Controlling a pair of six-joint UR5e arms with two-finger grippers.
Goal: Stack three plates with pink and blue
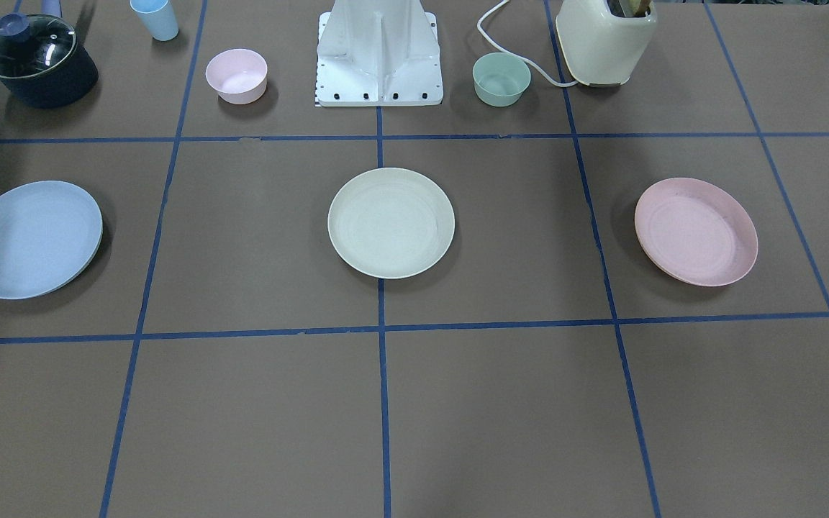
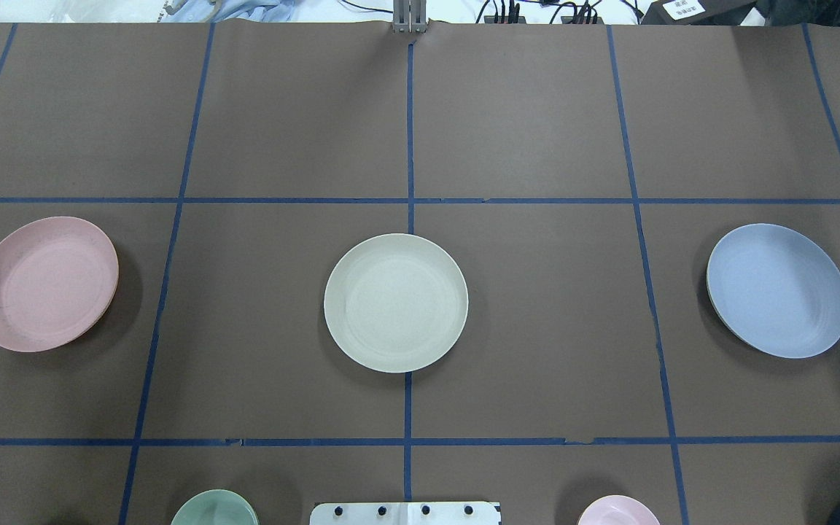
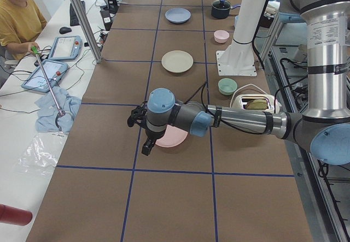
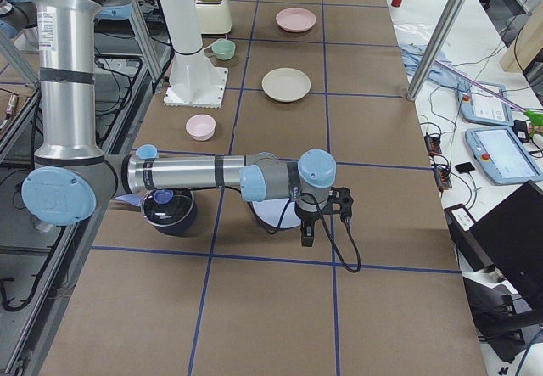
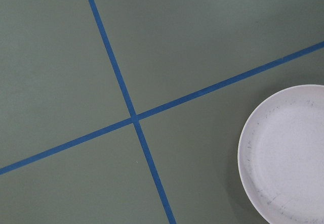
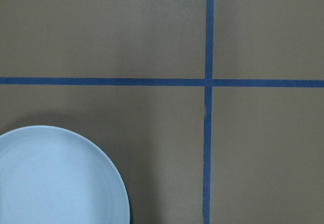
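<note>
Three plates lie apart in a row on the brown table. The cream-white plate is in the middle. The pink plate lies on my left side. The blue plate lies on my right side. My left gripper hovers above the table just beyond the pink plate, whose edge shows in the left wrist view. My right gripper hovers just beyond the blue plate, which also shows in the right wrist view. I cannot tell whether either gripper is open or shut.
Near the robot base stand a small pink bowl, a green bowl, a cream toaster, a light-blue cup and a dark pot with a glass lid. An operator sits across the table.
</note>
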